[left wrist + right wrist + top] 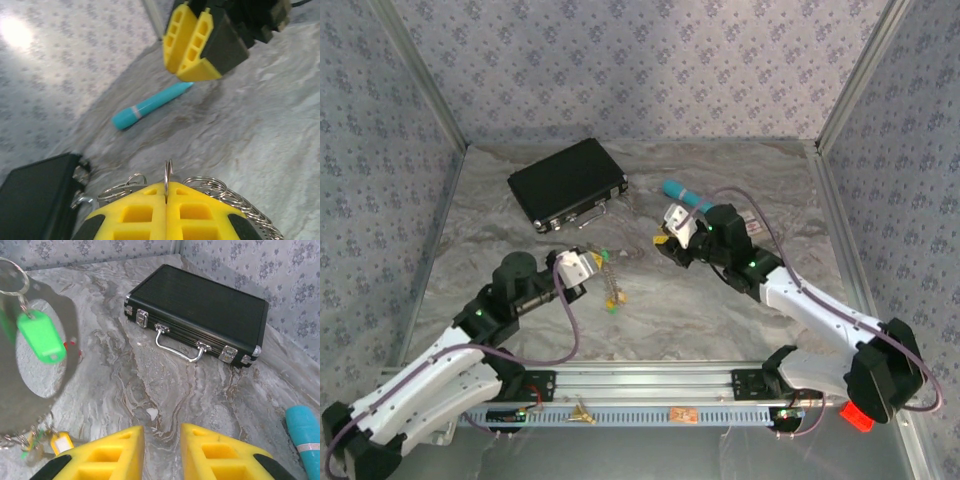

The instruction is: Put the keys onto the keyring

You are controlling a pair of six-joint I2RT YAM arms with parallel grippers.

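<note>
The keyring (167,175) is pinched by its thin wire ring between the left fingers (135,215), which are fully closed on it. The ring stands upright and edge-on, and its silver chain (230,197) trails off to one side. Across a stretch of bare table (720,310), the right fingers (112,452) point toward the ring, slightly parted and holding nothing. The keys (613,293) cluster just beside the left fingers, strung toward the near edge. A green-headed one (42,337) seems to dangle. The free right arm looks best placed to fetch one.
</note>
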